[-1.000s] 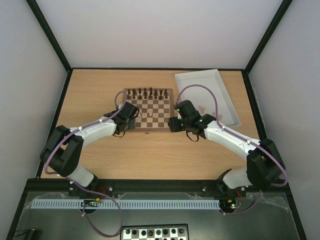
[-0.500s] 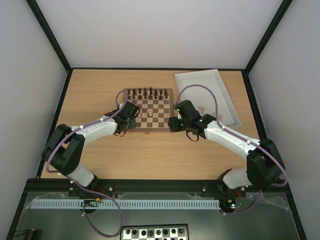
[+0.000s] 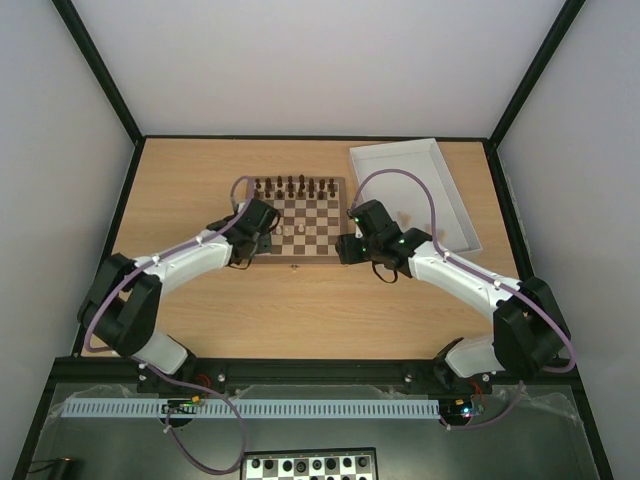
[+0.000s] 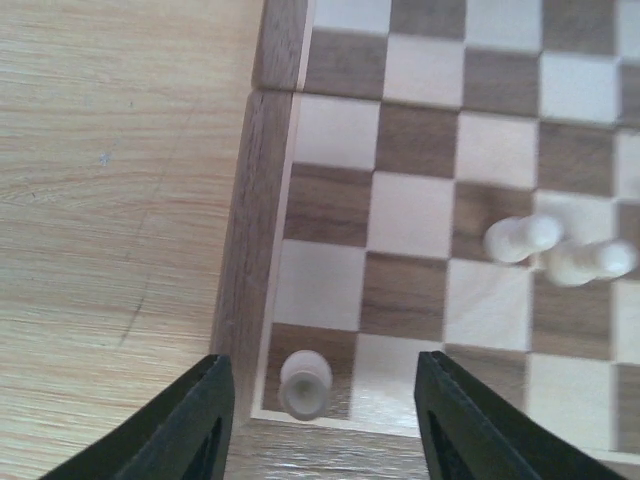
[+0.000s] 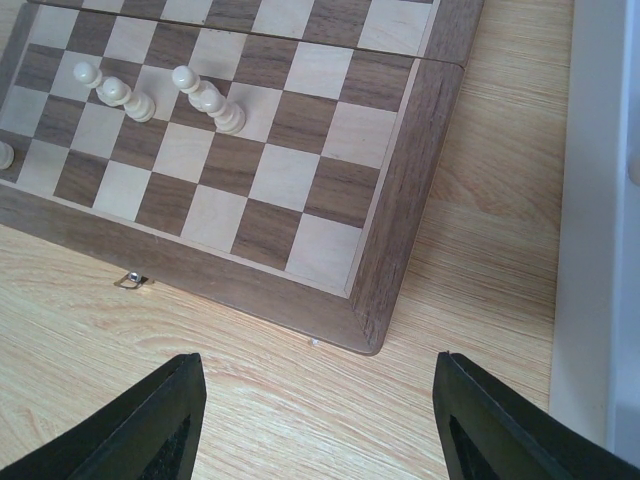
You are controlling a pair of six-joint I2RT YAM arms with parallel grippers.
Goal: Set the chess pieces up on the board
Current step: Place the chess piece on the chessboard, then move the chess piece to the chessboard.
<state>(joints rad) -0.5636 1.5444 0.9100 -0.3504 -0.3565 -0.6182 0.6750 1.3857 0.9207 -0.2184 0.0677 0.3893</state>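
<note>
Left tool (image 4: pixel 322 410) hangs low over the near left corner of the board (image 4: pixel 245 250), fingers partly apart, and a pale piece (image 4: pixel 305 383) stands upright between them on the dark corner square, touched by neither finger. Two more pale pieces (image 4: pixel 555 250) sit close together a few squares further in. Right tool (image 5: pixel 320 400) hovers just off the board's near right corner, spread wide and holding nothing, above the bare counter (image 5: pixel 200 330). Dark pieces (image 3: pixel 298 185) line the far edge.
</note>
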